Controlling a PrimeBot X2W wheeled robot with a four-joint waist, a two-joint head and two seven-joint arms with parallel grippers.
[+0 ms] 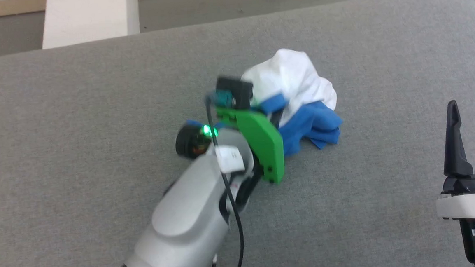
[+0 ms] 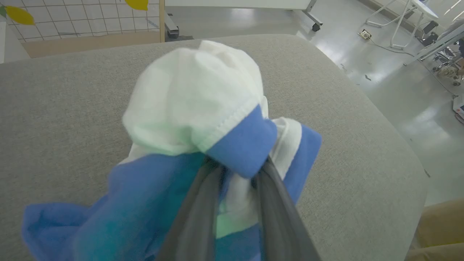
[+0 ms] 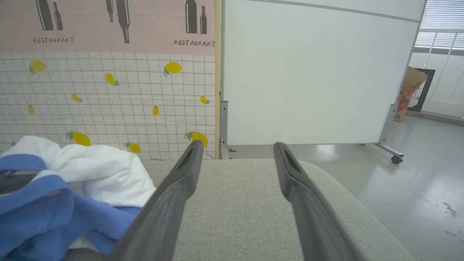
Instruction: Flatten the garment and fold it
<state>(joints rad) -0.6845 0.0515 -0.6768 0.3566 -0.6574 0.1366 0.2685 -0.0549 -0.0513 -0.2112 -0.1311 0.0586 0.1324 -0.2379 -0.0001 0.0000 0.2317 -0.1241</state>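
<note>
The soft, crumpled white T-shirt with bright blue sleeves (image 1: 300, 84) lies bunched near the middle of the grey fabric-covered surface (image 1: 75, 118). The left gripper (image 2: 235, 168) is clamped on a blue-and-white fold of the T-shirt. The right gripper (image 1: 474, 108) holds its fingers wide apart, empty, well to the right of the T-shirt.

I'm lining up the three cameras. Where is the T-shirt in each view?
Head view: T-shirt bunched right of centre.
Left wrist view: T-shirt at centre, gripped by the left gripper.
Right wrist view: T-shirt at the lower left.
Shared landmark: the grey padded surface beneath it.
</note>
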